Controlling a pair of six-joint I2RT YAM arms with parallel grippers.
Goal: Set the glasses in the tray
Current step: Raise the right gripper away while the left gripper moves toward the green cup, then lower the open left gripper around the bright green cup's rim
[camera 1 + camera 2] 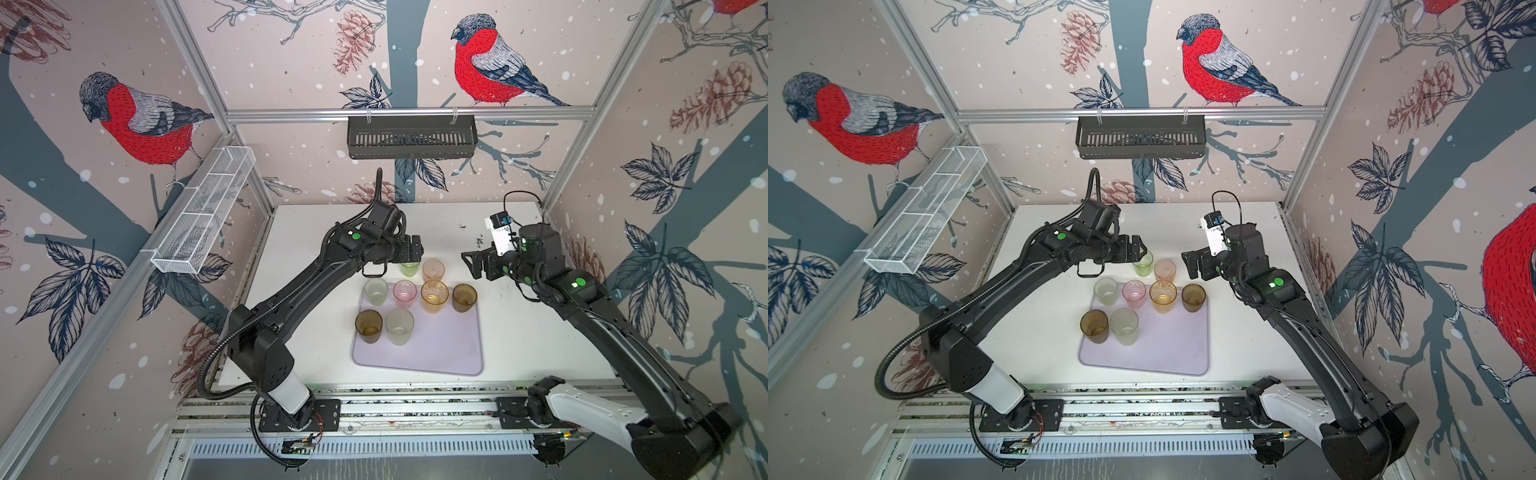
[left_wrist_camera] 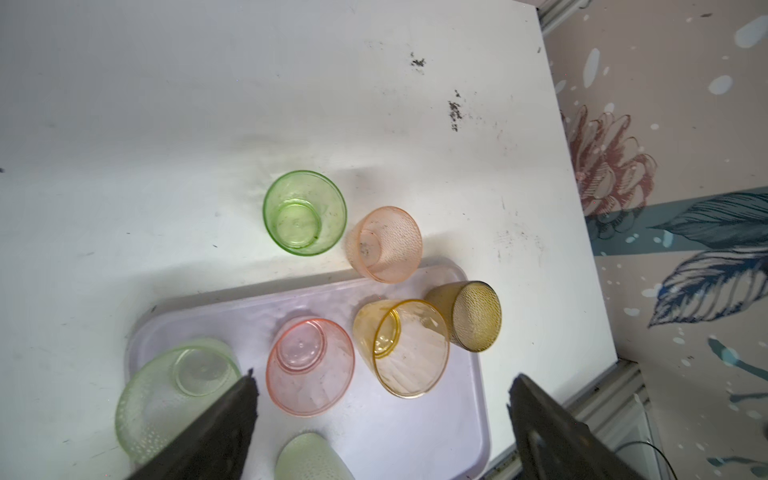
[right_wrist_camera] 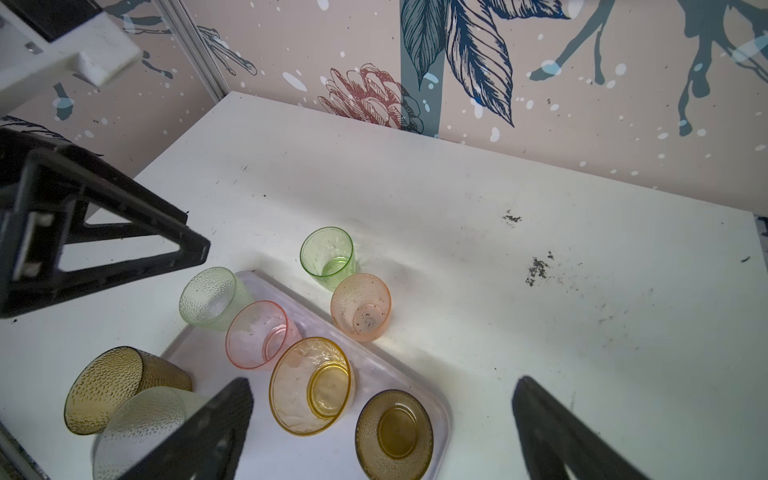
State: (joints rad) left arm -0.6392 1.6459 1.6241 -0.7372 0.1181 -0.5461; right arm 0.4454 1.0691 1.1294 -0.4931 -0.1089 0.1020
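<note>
top views: left gripper (image 1: pixel 413 249) hovering spread and empty above bright green glass (image 1: pixel 409 269), apparently lining up a pick; glass standing on table (image 1: pixel 519 332) just beyond tray (image 1: pixel 440 353) far rim | left wrist: peach glass (image 2: pixel 384 245) crowding it, nearly touching tray rim, likely hindering one finger | right wrist: right gripper (image 3: pixel 382 381) gaping empty over tray; six other glasses (image 3: pixel 309 386) sitting on tray or at its rim

White desk (image 1: pixel 449 224) with dark specks (image 2: pixel 455 112) toward its far right corner. Above the desk's far edge, a black slotted basket (image 1: pixel 411 137) hangs from an aluminium rail (image 1: pixel 291 115). Above its left edge is a white wire mesh basket (image 1: pixel 203 212). Bullfinch wallpaper (image 1: pixel 490 62) surrounds the desk.
</note>
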